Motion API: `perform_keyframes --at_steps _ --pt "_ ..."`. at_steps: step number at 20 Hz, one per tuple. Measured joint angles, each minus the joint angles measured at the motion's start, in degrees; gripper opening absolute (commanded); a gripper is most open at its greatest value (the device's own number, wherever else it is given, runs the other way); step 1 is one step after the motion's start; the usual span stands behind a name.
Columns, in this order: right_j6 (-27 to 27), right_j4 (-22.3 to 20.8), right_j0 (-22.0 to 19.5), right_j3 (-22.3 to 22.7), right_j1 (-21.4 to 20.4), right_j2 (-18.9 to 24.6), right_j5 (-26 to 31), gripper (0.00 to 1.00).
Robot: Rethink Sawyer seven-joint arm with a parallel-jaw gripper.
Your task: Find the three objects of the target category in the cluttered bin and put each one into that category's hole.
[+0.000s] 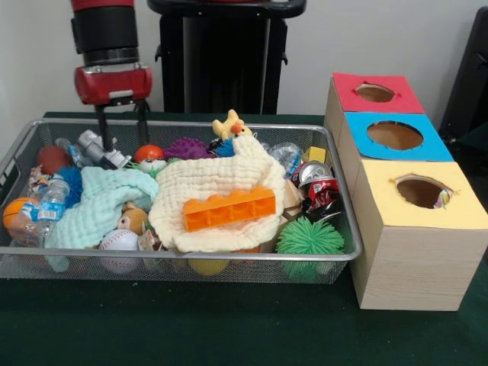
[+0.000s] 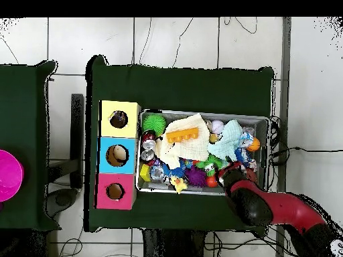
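A: Where's the gripper (image 1: pixel 121 130)?
B: At the wire bin's (image 1: pixel 191 263) far corner, fingers spread, holding nothing, over a grey toy (image 1: pixel 101 149).
A: Targets?
B: If cans (my guess), a crushed red can (image 1: pixel 321 192) lies at the end by the boxes (image 1: pixel 404 229): light, dented, slippery; pinch across its flattened sides
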Motion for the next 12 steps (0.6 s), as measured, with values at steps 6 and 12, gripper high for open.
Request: perform_keyframes --at_steps 6,12 --pt "-0.02 -0.03 -6.29 -3.96 2.50 1.57 7.77 1.00" --pt "-0.07 -0.15 -9.40 -7.29 4.44 3.08 15.03 1.00"
